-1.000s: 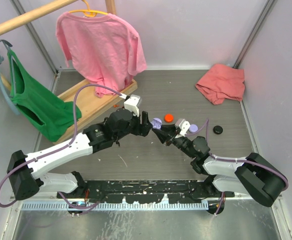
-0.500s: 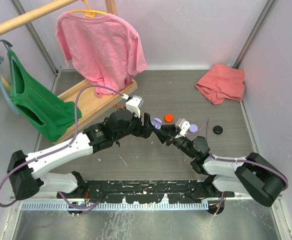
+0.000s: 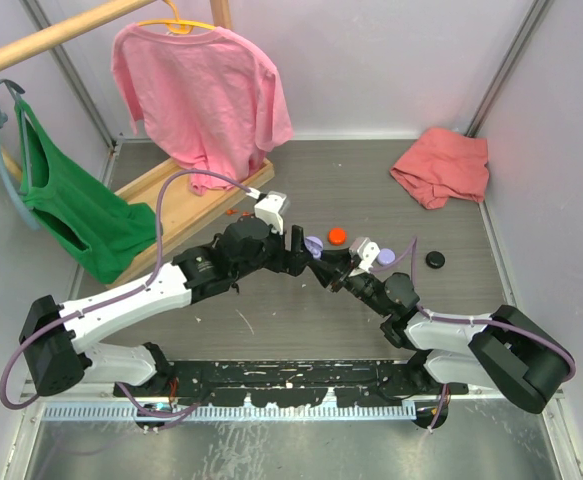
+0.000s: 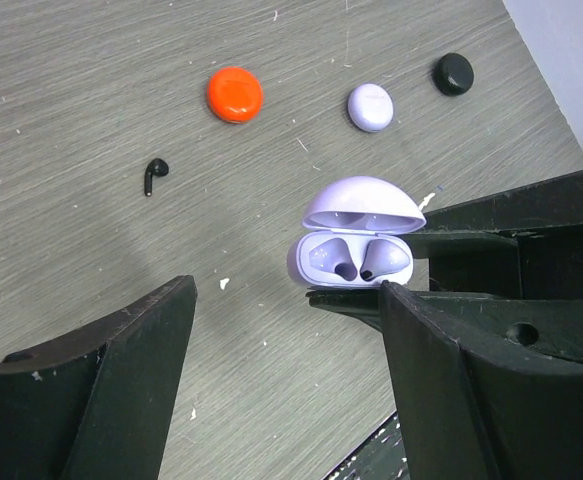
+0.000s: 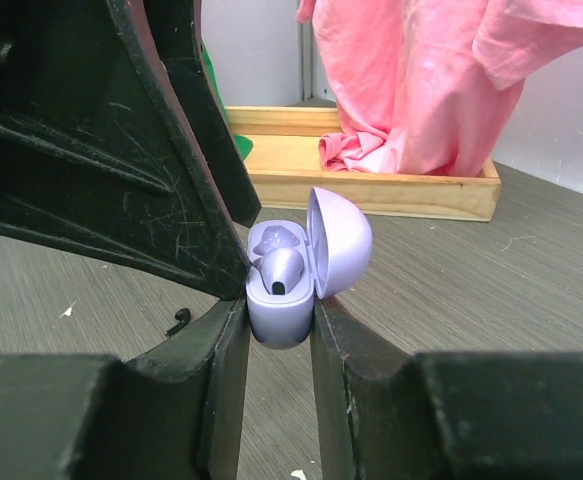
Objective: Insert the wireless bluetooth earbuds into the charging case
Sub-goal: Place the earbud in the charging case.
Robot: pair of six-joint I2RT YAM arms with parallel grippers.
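One tiny, probably slick black earbud (image 4: 154, 175) wants a stem pinch from my wide left claw (image 4: 286, 290), right claw (image 5: 281, 330) clamping the lilac case (image 4: 356, 255).

The left arm (image 3: 121, 305) and right arm (image 3: 458, 327) are white and black, with thin purple cables (image 3: 184, 174).

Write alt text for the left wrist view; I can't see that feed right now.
An open lilac charging case with two empty earbud wells inside is clamped between the right gripper's fingers, just beyond the open, empty left gripper. Behind it on the table lie a loose black earbud and closed orange-red, lilac and black round cases.
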